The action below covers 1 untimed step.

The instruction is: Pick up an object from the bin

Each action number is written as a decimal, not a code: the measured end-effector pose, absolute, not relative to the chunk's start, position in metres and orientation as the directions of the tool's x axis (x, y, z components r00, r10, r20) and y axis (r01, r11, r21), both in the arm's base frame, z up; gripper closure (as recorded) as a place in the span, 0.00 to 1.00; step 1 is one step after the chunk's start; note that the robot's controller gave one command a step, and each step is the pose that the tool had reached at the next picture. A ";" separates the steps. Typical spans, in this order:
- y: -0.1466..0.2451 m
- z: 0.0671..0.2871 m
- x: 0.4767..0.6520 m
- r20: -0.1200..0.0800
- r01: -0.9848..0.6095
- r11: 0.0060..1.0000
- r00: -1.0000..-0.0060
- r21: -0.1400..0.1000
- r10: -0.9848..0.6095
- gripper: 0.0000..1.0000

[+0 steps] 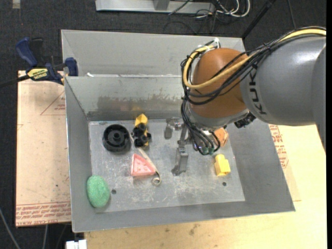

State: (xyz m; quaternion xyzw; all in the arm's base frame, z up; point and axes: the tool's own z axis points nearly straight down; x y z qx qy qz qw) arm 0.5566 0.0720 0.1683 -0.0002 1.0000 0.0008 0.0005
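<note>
My gripper (175,147) hangs low over the middle of the bin floor, under the orange-domed wrist. Its two grey fingers (180,161) stand apart, open, with only bare floor between them. A pink triangular wedge (141,166) with a small metal ring at its corner lies just left of the gripper. A yellow and black toy figure (141,131) stands to the upper left. A yellow block (222,165) lies to the right of the fingers. A small orange piece (222,135) shows partly from under the wrist.
A black round ribbed part (115,138) sits at the left of the floor. A green oval lump (98,191) lies in the front left corner. The arm and its cables cover the bin's right rear.
</note>
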 end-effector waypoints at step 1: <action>0.098 0.111 0.545 -0.005 -0.087 0.996 -0.996 0.001 -0.087 0.00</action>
